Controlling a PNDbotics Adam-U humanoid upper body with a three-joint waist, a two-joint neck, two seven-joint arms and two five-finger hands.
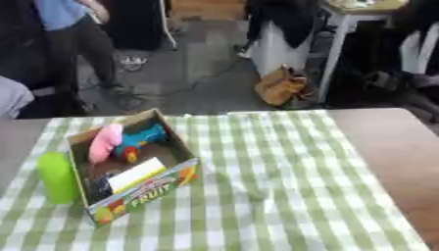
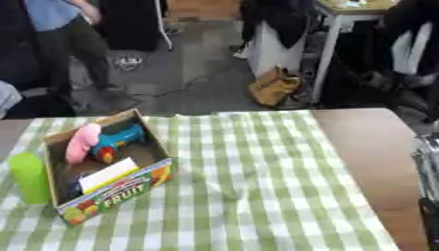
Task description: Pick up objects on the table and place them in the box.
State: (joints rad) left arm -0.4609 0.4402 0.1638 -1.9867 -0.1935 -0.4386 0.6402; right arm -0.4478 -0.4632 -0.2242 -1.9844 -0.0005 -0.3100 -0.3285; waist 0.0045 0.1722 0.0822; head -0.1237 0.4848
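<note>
An open cardboard box [image 1: 147, 188] with a FRUIT label on its front stands on the left of the green checked cloth. Inside it lie a pink object [image 1: 105, 142], a blue toy [image 1: 141, 138] with a red and yellow wheel, and a white card [image 1: 134, 175]. A green cylinder [image 1: 57, 177] stands upright on the cloth, just outside the box's left wall. A silver and black part of my right hand [image 2: 427, 157] shows only at the right edge of the right eye view, far from the box. My left hand is out of sight.
The green checked cloth [image 1: 274, 186] covers most of the brown table [image 1: 399, 147], whose bare wood shows on the right. Beyond the far edge are a brown bag [image 1: 281, 87] on the floor, furniture and standing people.
</note>
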